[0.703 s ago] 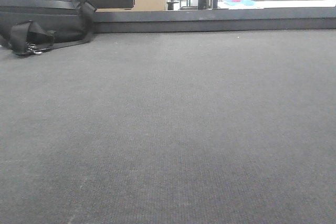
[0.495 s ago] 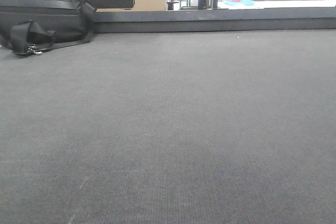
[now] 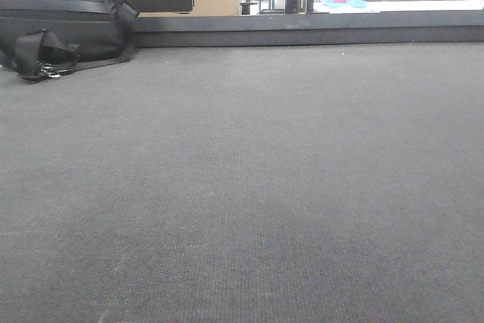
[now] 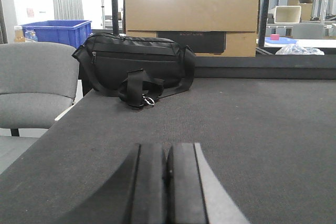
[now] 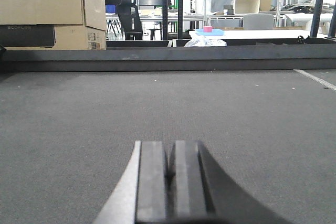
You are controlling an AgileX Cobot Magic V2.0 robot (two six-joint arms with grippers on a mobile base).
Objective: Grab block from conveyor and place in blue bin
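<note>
Parked low over the conveyor (image 3: 242, 187), aimed along the dark woven belt, apparently to meet a block at belt height. No block anywhere on the belt in any of the three views. Pressed fully together, pads touching and clamping nothing: left gripper (image 4: 168, 149) and right gripper (image 5: 169, 148) alike, probably for want of anything to take, and likely needing to spread before any grasp. At the belt's far left corner, resting on it against the raised edge and in front of a cardboard box (image 4: 191, 11), a black bag (image 4: 136, 69). Off the left side, beyond a grey chair (image 4: 34, 82), the blue bin (image 4: 55, 30), well apart from both grippers and presumably within easier reach of the left arm. On a distant table, a small pink object (image 5: 208, 29), too far off to identify.
</note>
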